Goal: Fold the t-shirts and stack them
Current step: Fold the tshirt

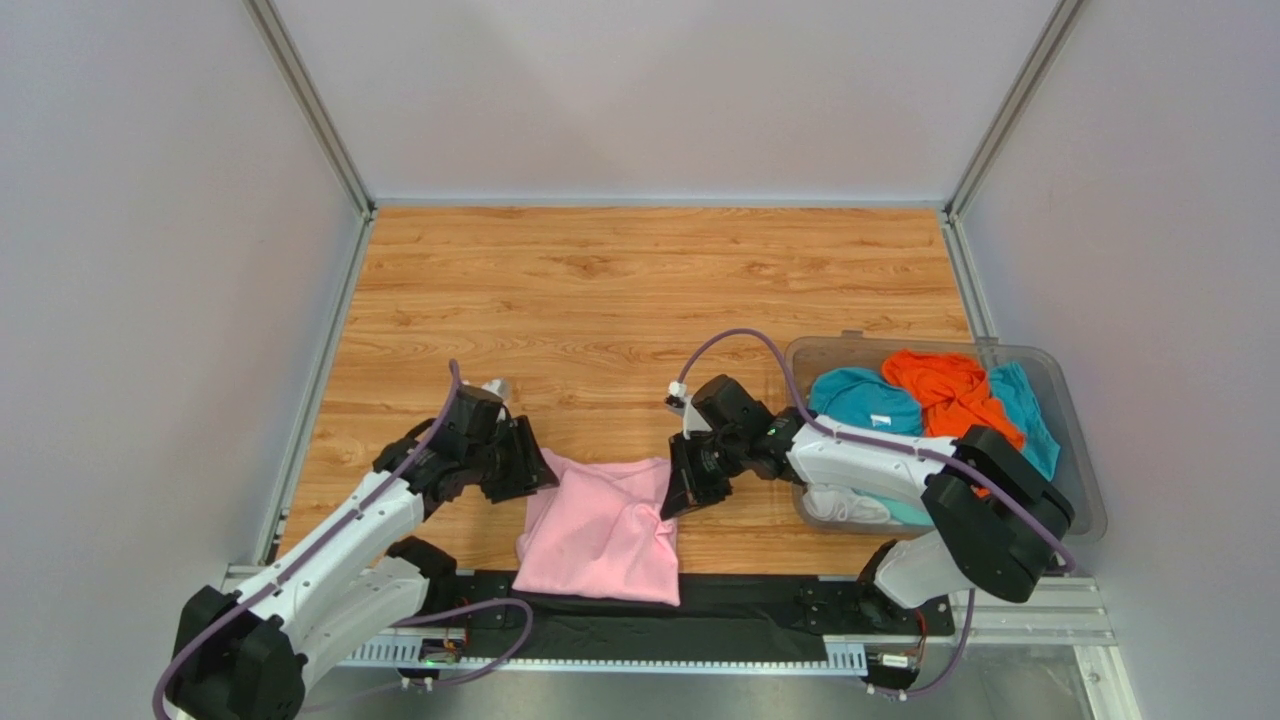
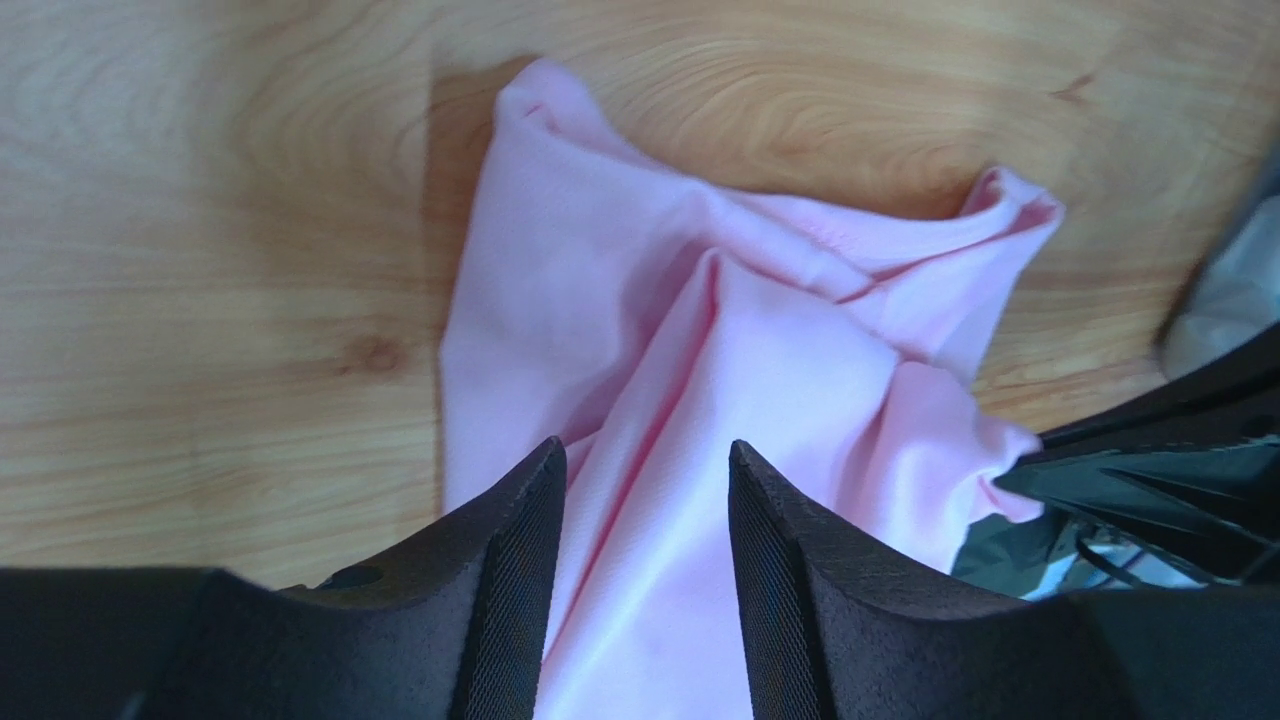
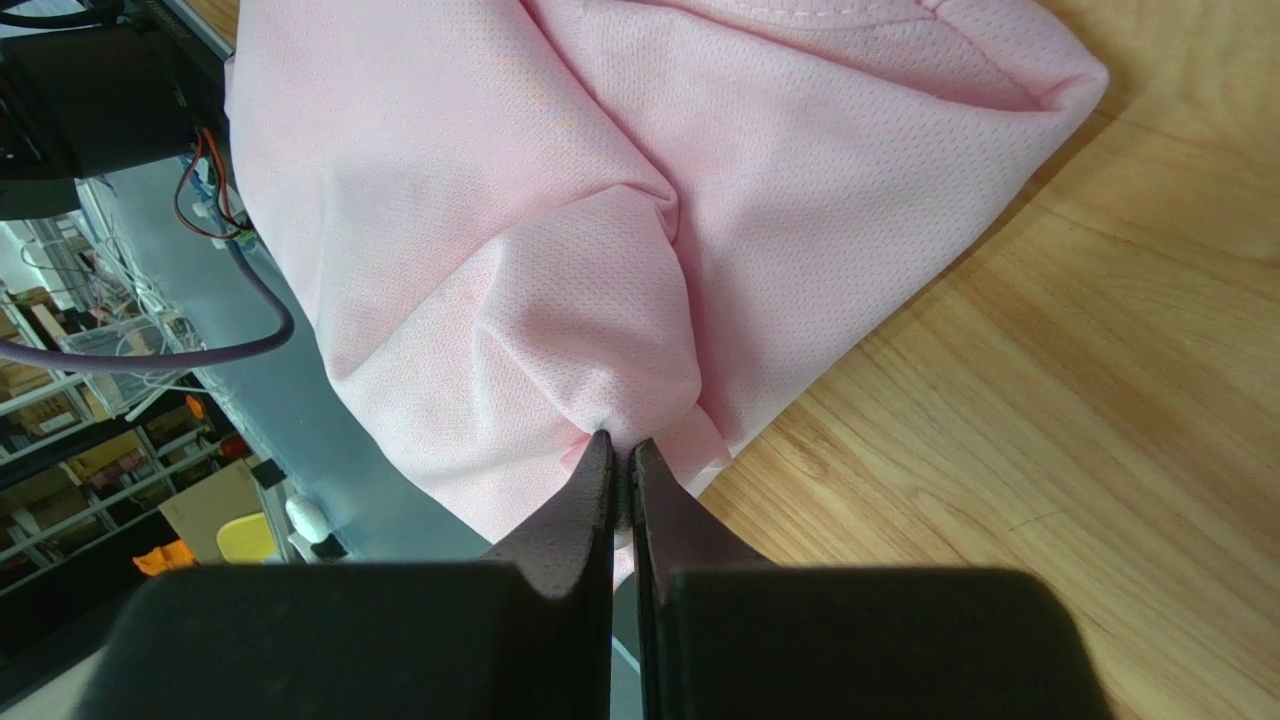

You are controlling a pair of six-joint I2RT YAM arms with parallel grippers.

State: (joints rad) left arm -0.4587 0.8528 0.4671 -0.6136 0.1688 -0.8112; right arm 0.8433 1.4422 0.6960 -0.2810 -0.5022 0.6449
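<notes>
While the pink t-shirt (image 1: 601,528) lies rumpled at lower centre of the top view, your right gripper (image 3: 621,447) is pinched tight on a fold at its edge. Your left gripper (image 2: 643,468) stands parted over the cloth, holding nothing. It's light, limp mesh that'll sag and bunch, so take hems or corners, never the middle.

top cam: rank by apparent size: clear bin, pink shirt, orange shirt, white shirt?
1. clear bin
2. pink shirt
3. orange shirt
4. white shirt, which looks smallest but is mostly hidden, so its rank is unsure
</notes>
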